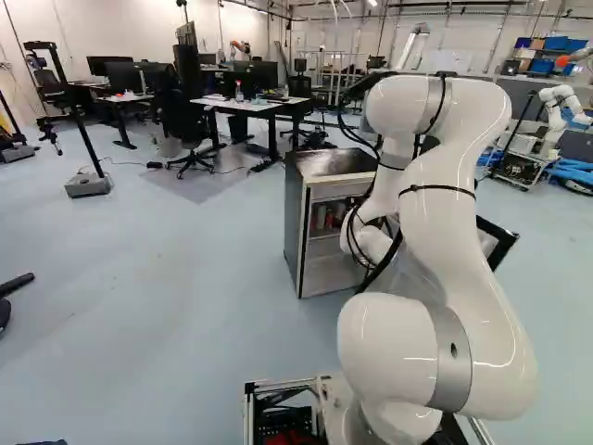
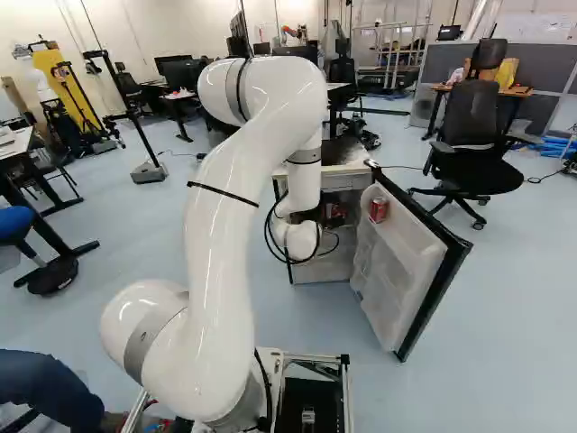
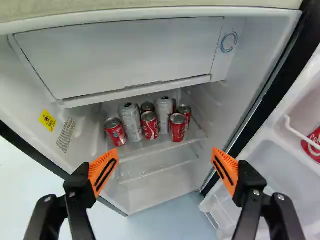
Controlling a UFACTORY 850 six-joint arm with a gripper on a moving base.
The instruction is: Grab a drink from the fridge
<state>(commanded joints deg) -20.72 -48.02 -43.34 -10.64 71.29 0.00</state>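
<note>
In the wrist view we see red cans [image 3: 177,127] and taller silver-white cans [image 3: 131,121] standing grouped on the upper shelf [image 3: 165,145] of the open fridge [image 1: 295,218], beneath the white compartment [image 3: 125,57]. The left base view shows only a few of them, past our arm [image 1: 445,213], which hides most of the door there. The right base view gives us the open door [image 2: 401,262] and one red can in its rack [image 2: 379,209]; the wrist view catches that can only partly. Our claw [image 2: 312,215] is spread wide, with the grouped cans ahead of its orange pads [image 3: 104,171] and nothing between them.
</note>
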